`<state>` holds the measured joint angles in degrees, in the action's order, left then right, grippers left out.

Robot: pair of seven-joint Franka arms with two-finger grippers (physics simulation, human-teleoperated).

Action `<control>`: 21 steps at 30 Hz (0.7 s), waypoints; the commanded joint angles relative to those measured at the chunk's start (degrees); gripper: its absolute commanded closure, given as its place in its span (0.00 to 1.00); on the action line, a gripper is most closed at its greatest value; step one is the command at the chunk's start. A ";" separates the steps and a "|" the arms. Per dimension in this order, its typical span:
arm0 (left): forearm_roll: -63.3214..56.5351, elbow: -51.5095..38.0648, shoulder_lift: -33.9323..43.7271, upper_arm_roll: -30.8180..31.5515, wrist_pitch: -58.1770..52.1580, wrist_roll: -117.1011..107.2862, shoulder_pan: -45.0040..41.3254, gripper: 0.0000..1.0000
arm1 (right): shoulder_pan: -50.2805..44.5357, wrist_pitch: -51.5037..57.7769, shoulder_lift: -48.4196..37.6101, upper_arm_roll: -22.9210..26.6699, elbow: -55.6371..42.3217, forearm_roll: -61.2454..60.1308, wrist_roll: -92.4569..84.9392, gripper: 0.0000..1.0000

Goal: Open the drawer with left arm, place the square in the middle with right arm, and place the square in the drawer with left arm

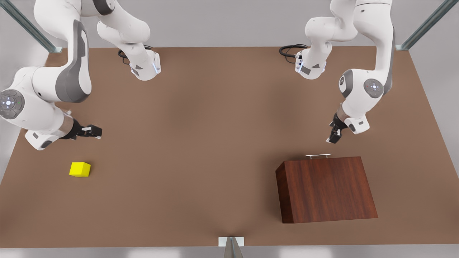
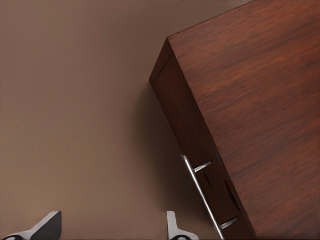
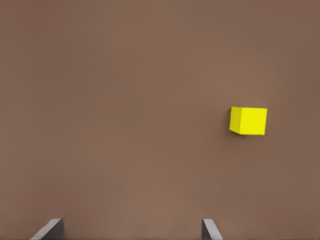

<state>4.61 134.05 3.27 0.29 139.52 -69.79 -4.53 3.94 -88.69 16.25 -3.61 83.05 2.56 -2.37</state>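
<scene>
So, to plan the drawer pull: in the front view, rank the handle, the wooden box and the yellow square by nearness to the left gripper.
From the left gripper:
1. Handle, just below it.
2. Wooden box, behind the handle.
3. Square, far across on the front view's left.

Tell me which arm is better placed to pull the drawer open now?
The left arm. Its open gripper hangs just beside the handle of the closed drawer. The right gripper, also open, waits far off near the yellow cube.

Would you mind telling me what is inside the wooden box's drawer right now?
That cannot be seen: the drawer is shut, with only its front and silver handle showing. The yellow square sits apart on the table.
</scene>
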 commanded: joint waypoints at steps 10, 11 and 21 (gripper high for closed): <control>-0.22 3.23 -0.89 3.93 7.96 -14.85 0.58 0.00 | 11.97 -15.28 13.98 1.33 0.45 2.01 -9.31 0.00; -0.30 3.23 -0.98 4.19 8.13 -14.85 0.49 0.00 | 13.81 -16.07 15.74 1.41 0.45 -1.32 -10.73 0.00; -2.59 4.99 -4.76 5.07 19.56 -14.41 1.28 0.00 | 17.16 -39.10 16.27 1.24 15.04 -1.68 -16.97 0.00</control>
<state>2.28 139.04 -1.49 5.29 159.08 -84.20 -7.58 21.09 -128.45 32.52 -2.37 98.09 0.87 -19.41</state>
